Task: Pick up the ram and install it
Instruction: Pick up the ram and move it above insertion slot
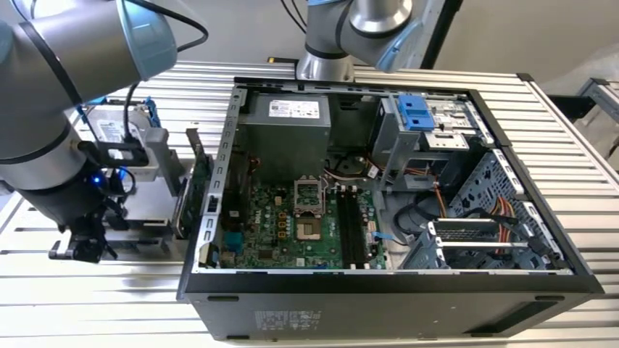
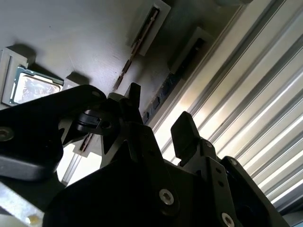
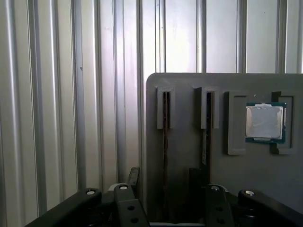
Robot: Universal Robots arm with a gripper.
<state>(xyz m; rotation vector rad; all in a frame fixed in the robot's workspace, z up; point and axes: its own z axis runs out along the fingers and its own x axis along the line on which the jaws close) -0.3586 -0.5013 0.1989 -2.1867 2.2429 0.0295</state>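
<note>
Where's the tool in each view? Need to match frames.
Exterior view: tool at the exterior view's left, beside the case.
Second wrist view: tool in the foreground, open, at the holder edge.
First wrist view: tool in the foreground, open, facing the holder.
Shared landmark: slatted table.

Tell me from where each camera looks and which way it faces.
Exterior view: off the arm, looking down into the open computer case; the arm is at the exterior view's left.
First wrist view: on the arm, facing the grey tray and its chip past the open jaws.
Second wrist view: on the arm, behind the jaws, facing that tray.
Both wrist views share tray, chip, jaws.
</note>
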